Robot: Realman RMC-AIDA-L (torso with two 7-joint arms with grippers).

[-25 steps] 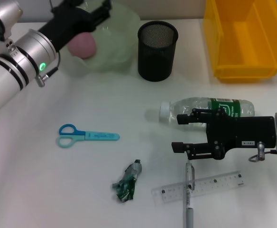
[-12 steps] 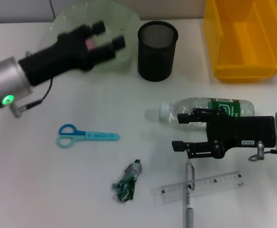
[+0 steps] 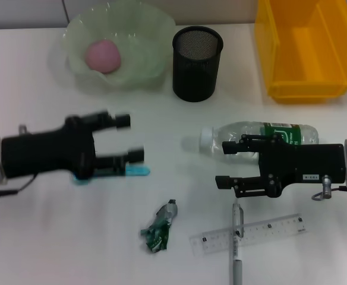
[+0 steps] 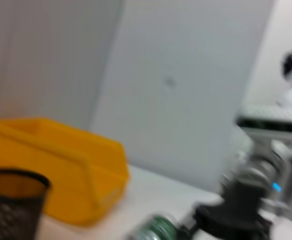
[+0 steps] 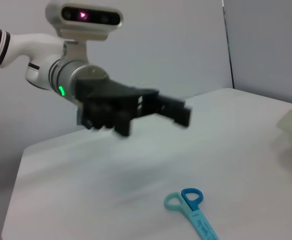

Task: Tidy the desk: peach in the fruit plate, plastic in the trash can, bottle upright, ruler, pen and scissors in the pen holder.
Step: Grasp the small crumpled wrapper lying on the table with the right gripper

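The pink peach (image 3: 103, 57) lies in the pale green fruit plate (image 3: 144, 47) at the back left. My left gripper (image 3: 130, 138) is open and empty, hovering over the blue scissors (image 3: 139, 171), whose handles it mostly hides. The right wrist view shows that gripper (image 5: 171, 107) above the scissors (image 5: 191, 207). My right gripper (image 3: 222, 165) stands open and empty beside the bottle (image 3: 262, 135), which lies on its side. The crumpled green plastic (image 3: 160, 227) lies at the front centre. A clear ruler (image 3: 251, 233) is crossed by the pen (image 3: 237, 237). The black mesh pen holder (image 3: 197, 62) stands at the back.
A yellow bin (image 3: 307, 47) sits at the back right, and the left wrist view shows it (image 4: 61, 170) behind the pen holder (image 4: 11, 205). White tabletop lies between the scissors and the bottle.
My left gripper has pulled away from the fruit plate and come down over the scissors. The peach now lies uncovered in the plate. The right arm has not moved.
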